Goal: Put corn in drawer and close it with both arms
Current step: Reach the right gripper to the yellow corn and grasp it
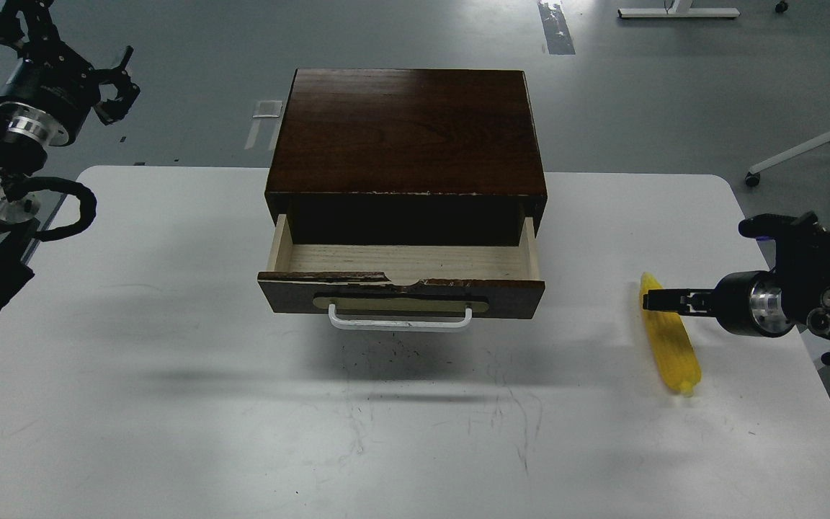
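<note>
Far over on the left, my left gripper hangs raised above the floor beyond the table's corner, well apart from everything I need; its claws look spread, with nothing between them. That arm is plainly the farther one from the corn.

Moving to the middle, the drawer stands pulled out of its dark cabinet, pale wood floor bare, white bar handle facing me and the top edge of its front chipped. Nothing lies in it yet.

Further right, the corn rests on the table near the right edge, well apart from the drawer. Its long axis runs roughly away from me and toward me, leaning slightly, the far tip tilted left and the near tip right. My right gripper reaches in from the right, crossing that axis almost square, with its fingertips at the cob's upper end. From this angle I cannot tell whether the fingers have clenched on the cob or merely sit against it.

I judge the grasp comes first, then a leftward carry to the drawer.
</note>
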`<action>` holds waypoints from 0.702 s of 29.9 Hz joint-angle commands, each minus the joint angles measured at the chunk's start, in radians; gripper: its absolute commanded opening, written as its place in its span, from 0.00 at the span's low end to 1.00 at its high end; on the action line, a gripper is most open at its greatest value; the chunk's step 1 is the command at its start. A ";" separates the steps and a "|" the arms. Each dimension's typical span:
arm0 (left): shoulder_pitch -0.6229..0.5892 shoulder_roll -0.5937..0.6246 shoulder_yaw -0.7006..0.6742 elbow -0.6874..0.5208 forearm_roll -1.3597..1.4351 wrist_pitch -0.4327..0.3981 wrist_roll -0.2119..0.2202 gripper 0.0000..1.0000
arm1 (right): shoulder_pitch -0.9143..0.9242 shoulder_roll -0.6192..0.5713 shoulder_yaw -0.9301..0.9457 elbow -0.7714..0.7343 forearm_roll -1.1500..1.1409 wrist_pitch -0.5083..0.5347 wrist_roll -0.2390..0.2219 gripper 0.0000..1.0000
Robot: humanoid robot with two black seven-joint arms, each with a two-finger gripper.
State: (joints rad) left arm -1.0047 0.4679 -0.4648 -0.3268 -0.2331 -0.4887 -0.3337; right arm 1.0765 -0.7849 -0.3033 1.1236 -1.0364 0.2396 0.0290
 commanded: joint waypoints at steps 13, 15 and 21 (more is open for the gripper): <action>0.024 0.014 0.000 0.002 0.000 0.000 -0.002 0.98 | -0.018 0.053 0.006 0.002 -0.007 -0.017 0.008 0.53; 0.029 0.014 -0.002 0.002 0.000 0.000 -0.002 0.98 | -0.017 0.053 0.006 0.002 -0.005 -0.017 0.008 0.44; 0.029 0.015 -0.002 0.002 0.000 0.000 -0.002 0.98 | 0.006 0.032 0.021 0.004 -0.001 -0.019 0.008 0.16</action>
State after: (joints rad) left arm -0.9760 0.4835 -0.4663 -0.3250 -0.2331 -0.4887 -0.3361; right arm 1.0689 -0.7413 -0.2965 1.1269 -1.0388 0.2223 0.0368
